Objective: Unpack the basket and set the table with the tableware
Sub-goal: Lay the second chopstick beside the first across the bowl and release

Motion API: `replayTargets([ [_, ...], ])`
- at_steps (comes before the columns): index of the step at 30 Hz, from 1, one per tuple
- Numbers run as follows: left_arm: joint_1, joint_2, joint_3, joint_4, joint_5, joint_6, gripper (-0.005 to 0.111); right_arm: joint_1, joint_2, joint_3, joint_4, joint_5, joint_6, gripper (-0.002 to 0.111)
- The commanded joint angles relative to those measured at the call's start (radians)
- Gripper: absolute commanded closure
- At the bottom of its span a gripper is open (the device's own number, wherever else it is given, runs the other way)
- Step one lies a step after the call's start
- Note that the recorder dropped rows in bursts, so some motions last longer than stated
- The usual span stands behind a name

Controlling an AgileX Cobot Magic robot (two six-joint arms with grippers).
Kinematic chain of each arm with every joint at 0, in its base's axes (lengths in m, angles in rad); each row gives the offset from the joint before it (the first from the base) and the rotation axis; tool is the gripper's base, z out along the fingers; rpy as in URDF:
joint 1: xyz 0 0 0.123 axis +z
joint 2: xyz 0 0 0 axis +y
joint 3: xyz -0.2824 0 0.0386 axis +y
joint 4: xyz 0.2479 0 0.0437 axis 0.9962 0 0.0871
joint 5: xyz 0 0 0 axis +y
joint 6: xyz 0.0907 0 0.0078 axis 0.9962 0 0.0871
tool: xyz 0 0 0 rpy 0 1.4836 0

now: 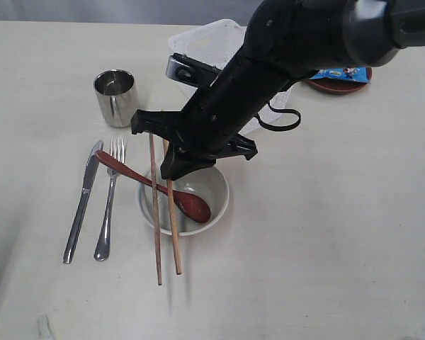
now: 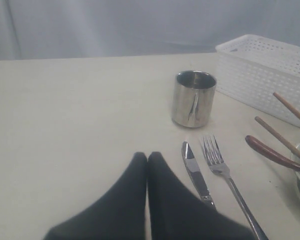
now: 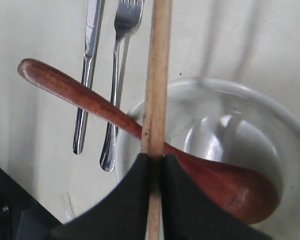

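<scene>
Chopstick (image 3: 157, 75): clamped between the fingers of the right claw (image 3: 156, 157), toward one end rather than mid-length. It crosses over the spoon handle and the bowl's rim. I cannot tell whether it bears on the rim or hangs just above it.
Second chopstick (image 1: 156, 227): lies just beside the held one and roughly parallel, across the same side of the bowl, with its near end above the table (image 1: 326, 234). It gives me the line to match.
Bowl (image 1: 219, 185): mid-table, in front of the basket.
Spoon (image 1: 152, 184): its head sits inside the bowl and its handle leans out over the rim toward the fork. The rim props it there.
Knife (image 1: 80, 209) and fork (image 1: 108, 212): side by side, left of the bowl and apart from it.
Mug (image 1: 116, 97): upright, beyond the knife and fork.
Left claw (image 2: 147, 157): clenched on nothing, fingers pressed together, well above bare table near the knife tip. I judge it is parked clear of the work.
Basket (image 1: 209, 39): behind the right arm and largely hidden, so I cannot see inside it.
Plate (image 1: 340, 88): far right, carrying the chips packet (image 1: 340, 73).
Step, as I judge it: pairing the chopsticks, late in the task.
Risk: if I let go before it is supported, the stick may roll off the rim.
</scene>
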Motion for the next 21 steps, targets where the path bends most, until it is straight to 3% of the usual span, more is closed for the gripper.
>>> replayTargets([
  [1,-0.005,-0.003,0.003,0.009,-0.011,-0.004,0.107,0.0,0.001,-0.002,0.007,-0.009,0.002,0.109],
  [21,-0.005,-0.003,0.003,0.009,-0.011,-0.004,0.107,0.0,0.035,-0.002,0.017,0.013,-0.008,0.109],
])
